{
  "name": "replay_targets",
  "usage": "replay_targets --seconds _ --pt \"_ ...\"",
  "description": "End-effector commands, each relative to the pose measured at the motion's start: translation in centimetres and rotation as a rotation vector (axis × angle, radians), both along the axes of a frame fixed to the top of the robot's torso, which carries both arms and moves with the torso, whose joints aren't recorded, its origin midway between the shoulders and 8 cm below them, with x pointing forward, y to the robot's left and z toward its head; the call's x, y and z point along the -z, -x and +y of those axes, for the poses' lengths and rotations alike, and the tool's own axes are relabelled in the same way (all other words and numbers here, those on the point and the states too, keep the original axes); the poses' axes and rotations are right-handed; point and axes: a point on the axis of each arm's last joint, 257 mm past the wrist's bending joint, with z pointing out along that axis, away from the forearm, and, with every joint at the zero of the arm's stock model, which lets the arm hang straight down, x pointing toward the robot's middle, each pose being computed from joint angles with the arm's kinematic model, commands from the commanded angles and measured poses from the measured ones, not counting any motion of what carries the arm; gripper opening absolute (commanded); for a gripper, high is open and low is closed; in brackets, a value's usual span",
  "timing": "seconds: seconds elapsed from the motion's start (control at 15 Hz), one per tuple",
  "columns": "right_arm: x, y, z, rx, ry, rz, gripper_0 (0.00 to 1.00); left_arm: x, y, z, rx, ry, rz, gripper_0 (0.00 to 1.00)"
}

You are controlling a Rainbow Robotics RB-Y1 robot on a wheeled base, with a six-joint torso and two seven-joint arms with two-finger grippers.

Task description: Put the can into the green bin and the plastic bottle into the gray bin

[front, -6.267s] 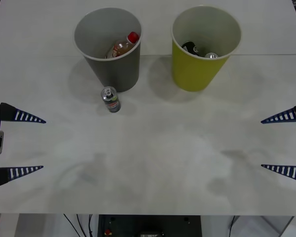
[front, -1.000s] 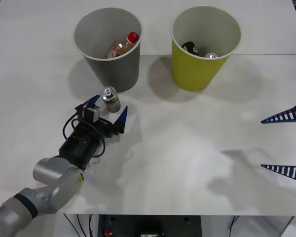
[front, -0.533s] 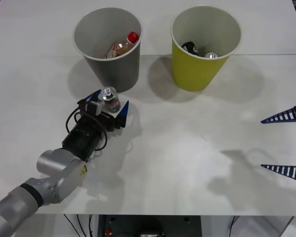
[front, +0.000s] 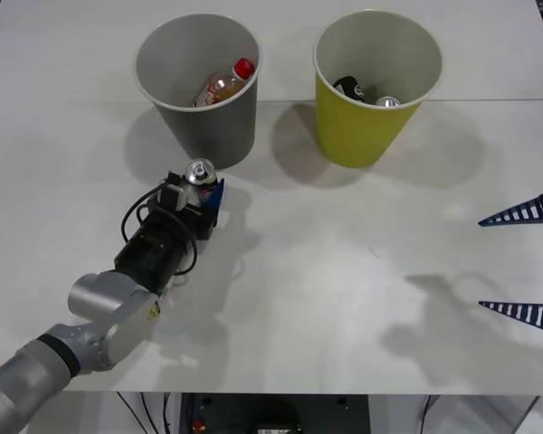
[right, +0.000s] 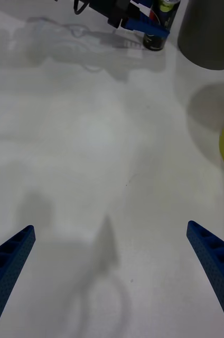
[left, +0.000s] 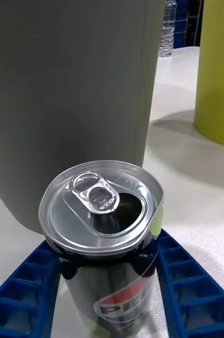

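The can (front: 200, 172) stands upright on the table just in front of the gray bin (front: 168, 108). My left gripper (front: 202, 192) is shut on the can, and in the left wrist view both blue fingers (left: 188, 288) press its sides below the silver top (left: 102, 205). The plastic bottle (front: 224, 84) lies inside the gray bin, red cap up. To the right stands the green bin (front: 355, 131). My right gripper (front: 523, 263) hangs open at the table's right edge, far from the can (right: 158, 33).
The green bin holds another can (front: 388, 102) and a dark item (front: 347, 87). In the left wrist view the gray bin's wall (left: 70, 95) rises close behind the can, with the green bin (left: 220, 68) farther off. Bare white table (front: 344, 271) spreads between the arms.
The left gripper's fingers, open on either side of the can a second ago, have closed onto it. The can still stands in the same spot. The right arm has not moved.
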Motion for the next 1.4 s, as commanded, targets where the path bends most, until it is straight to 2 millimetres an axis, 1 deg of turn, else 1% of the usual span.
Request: replay_targets --seconds 0.07,0.33,0.47,0.53,0.8,1.0,1.13,1.27,1.4 --pt "0.0 0.0 0.0 0.0 0.0 0.0 1.0 0.1 0.0 0.0 0.0 -0.012 -0.002 0.0" --pt "0.0 0.0 0.0 0.0 0.0 0.0 1.0 0.1 0.3 0.0 0.002 -0.041 -0.015 0.0" --pt "0.0 0.0 0.0 0.0 0.0 0.0 1.0 -0.3 1.8 -0.7 0.04 -0.067 0.002 0.0" --pt "0.0 0.0 0.0 0.0 0.0 0.0 1.0 -0.4 2.6 -0.6 0.057 -0.077 0.023 0.0" --pt "0.0 0.0 0.0 0.0 0.0 0.0 1.0 -2.0 6.0 -0.1 0.166 -0.224 0.101 0.0" --pt "0.0 0.0 0.0 0.0 0.0 0.0 1.0 -2.9 7.8 1.1 0.229 -0.343 0.16 0.0" --pt "0.0 0.0 0.0 0.0 0.0 0.0 1.0 -4.0 9.0 2.3 0.257 -0.427 0.215 0.0" --pt "0.0 0.0 0.0 0.0 0.0 0.0 1.0 -5.4 9.7 3.6 0.26 -0.519 0.255 0.0" --pt "0.0 0.0 0.0 0.0 0.0 0.0 1.0 -6.8 9.9 5.0 0.24 -0.583 0.303 0.0"
